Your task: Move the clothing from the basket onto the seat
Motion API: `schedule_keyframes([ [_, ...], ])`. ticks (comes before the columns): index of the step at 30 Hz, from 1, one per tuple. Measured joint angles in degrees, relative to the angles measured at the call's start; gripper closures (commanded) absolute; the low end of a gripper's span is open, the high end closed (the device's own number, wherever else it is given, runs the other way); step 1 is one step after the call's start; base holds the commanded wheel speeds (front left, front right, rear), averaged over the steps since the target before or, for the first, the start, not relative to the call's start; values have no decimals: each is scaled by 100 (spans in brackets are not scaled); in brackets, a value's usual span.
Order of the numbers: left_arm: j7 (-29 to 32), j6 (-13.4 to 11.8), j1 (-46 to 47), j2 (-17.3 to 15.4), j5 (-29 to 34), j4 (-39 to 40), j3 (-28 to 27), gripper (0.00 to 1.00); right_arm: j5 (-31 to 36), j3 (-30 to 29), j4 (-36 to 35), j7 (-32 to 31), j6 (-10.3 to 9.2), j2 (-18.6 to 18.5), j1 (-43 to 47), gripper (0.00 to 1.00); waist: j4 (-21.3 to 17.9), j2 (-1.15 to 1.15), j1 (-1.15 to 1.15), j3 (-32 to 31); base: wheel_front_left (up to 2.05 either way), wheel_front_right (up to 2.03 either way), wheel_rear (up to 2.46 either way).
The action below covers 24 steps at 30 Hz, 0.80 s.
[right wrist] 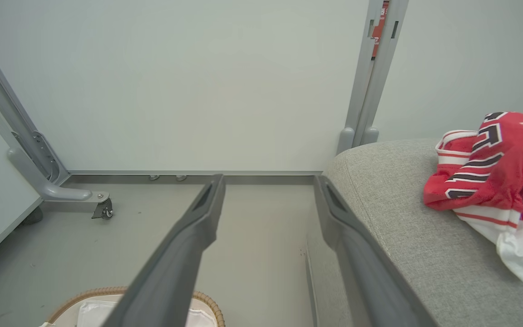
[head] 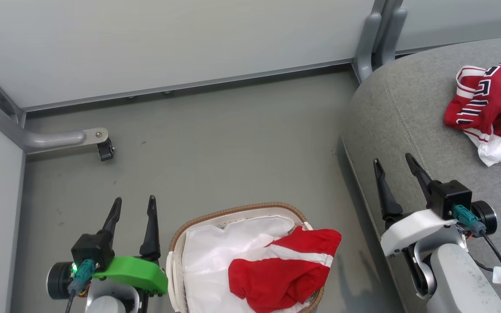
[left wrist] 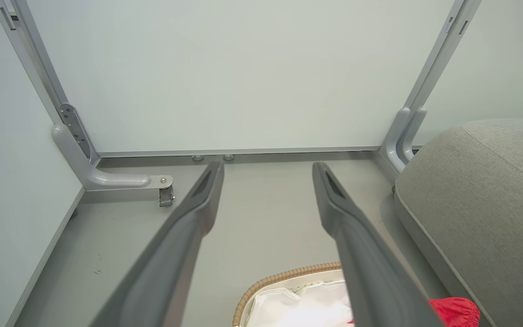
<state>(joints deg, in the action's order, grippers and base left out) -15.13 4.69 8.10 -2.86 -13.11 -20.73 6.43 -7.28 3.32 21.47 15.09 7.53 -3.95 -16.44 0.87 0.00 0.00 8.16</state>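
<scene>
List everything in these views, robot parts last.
Red fabric garment with white stripe: one, red, over the basket's right rim.
Red jersey with black-and-white numerals: one, red, crumpled on the seat.
Oval white plastic basket with brown woven rim: one, white, floor between the arms.
White fabric liner: one, white, inside basket.
Grey woven-fabric sofa seat: one, grey, right.
Grey metal partition foot with caster: one, grey, floor, far left.
Left end effector: one, dark, open, left of basket.
Right end effector: one, dark, open, above seat edge.
</scene>
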Motion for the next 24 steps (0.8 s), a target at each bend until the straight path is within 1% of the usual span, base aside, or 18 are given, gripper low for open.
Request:
schedule_keyframes([
  [5, 1, -23, -326, 0, 18, 99, -158, 0, -62, -90, -10, 0, 0, 43, 256, 0, 48, 0, 0, -179, 0, 0, 0],
  [13, 0, -16, -699, 0, 19, 185, -309, 0, -78, -58, -16, 0, 0, 83, 661, 0, 56, 0, 0, -434, 0, 0, 0],
  [20, 0, 12, -898, 0, 22, 175, -408, 0, -110, -85, -14, 0, 0, 97, 763, 0, 16, 0, 0, -578, 0, 0, 0],
  [24, 0, 20, -898, 0, -13, 165, -344, 0, -110, -70, -24, 0, 0, 104, 772, 0, 6, 0, 0, -560, 0, 0, 0],
])
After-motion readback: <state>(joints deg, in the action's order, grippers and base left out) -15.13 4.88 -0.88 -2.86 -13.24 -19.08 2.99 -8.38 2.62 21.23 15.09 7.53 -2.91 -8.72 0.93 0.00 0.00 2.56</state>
